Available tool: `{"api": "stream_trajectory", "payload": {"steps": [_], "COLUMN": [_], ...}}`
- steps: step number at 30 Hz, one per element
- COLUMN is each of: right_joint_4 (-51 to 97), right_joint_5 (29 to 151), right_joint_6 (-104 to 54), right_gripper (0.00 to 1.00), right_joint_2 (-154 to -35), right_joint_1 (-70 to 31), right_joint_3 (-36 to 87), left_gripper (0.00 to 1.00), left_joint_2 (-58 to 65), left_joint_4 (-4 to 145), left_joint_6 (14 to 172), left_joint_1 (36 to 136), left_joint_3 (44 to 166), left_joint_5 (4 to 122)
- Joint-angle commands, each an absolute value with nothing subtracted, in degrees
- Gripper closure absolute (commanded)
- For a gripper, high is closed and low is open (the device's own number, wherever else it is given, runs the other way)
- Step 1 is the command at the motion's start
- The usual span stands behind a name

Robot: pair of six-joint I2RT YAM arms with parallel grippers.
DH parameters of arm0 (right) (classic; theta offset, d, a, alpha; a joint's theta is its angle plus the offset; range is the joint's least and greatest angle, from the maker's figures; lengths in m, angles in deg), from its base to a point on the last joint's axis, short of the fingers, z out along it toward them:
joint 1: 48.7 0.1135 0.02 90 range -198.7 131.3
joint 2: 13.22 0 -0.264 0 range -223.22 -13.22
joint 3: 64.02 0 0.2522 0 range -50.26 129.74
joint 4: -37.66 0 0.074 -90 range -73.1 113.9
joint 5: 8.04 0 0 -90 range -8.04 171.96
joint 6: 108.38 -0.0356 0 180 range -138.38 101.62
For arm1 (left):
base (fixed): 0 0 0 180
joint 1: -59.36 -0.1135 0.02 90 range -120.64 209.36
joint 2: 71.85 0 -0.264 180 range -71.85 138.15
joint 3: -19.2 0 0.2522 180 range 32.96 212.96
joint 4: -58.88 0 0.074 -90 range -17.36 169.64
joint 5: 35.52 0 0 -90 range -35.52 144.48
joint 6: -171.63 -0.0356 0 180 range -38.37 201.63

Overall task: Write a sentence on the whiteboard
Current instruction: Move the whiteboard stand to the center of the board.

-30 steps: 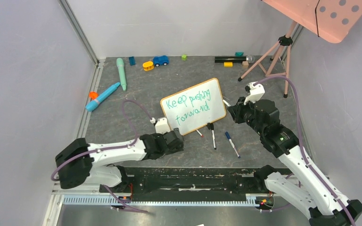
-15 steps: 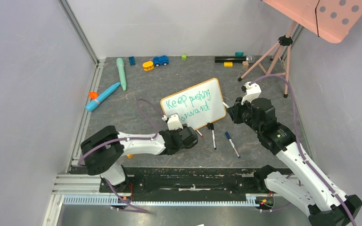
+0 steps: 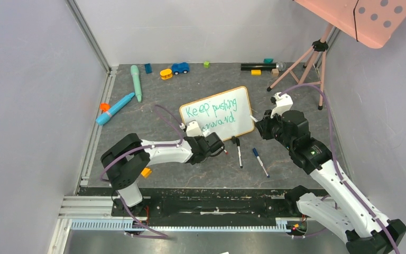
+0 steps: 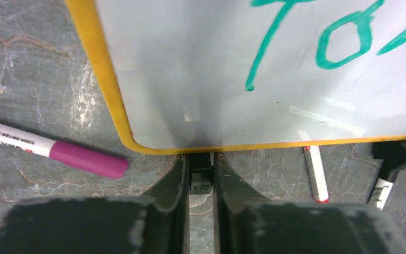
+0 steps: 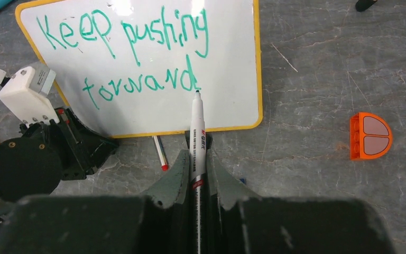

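I see the whiteboard [image 3: 218, 114] propped near the middle of the tabletop, its sentence [image 5: 132, 55] facing the near edge. My left end effector [image 4: 201, 168] is clenched on the clip foot [image 4: 201, 180] under its lower edge; my right end effector [image 5: 197, 164] grasps a marker [image 5: 197, 127], tip in the air, clear of the board

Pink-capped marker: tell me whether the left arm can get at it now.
Probably not yet: the left hand grips the bottom edge of the whiteboard. The pink-capped marker lies uncovered close beside it.
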State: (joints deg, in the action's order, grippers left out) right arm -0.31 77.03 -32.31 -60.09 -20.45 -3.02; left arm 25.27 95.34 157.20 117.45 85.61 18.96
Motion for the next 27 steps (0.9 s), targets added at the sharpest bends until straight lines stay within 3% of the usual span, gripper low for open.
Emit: {"api": "stream_trajectory", "payload": {"steps": [1, 3, 11, 27], "right_joint_4": [0.2, 0.0, -0.8, 0.4], "right_joint_5": [76.3, 76.4, 76.6, 76.9], "right_joint_6": [-31.3, -31.1, -30.4, -31.3], "right_gripper": [1.0, 1.0, 1.0, 1.0], "right_joint_2": [-59.5, -59.5, -59.1, -58.7], "right_joint_1": [-20.8, -20.8, -20.9, -21.1], "right_joint_3": [-0.3, -0.3, 0.0, -2.1], "left_gripper": [0.94, 0.98, 0.98, 0.98], "left_joint_2": [29.3, 31.0, 34.7, 26.1], "left_joint_4": [98.5, 100.0, 103.7, 94.6], "left_joint_6": [160.9, 161.7, 160.2, 140.4], "left_joint_1": [114.5, 113.4, 108.5, 95.7], "left_joint_3": [90.8, 93.2, 100.4, 93.7], "left_joint_5": [14.3, 13.9, 10.6, 13.2]}}
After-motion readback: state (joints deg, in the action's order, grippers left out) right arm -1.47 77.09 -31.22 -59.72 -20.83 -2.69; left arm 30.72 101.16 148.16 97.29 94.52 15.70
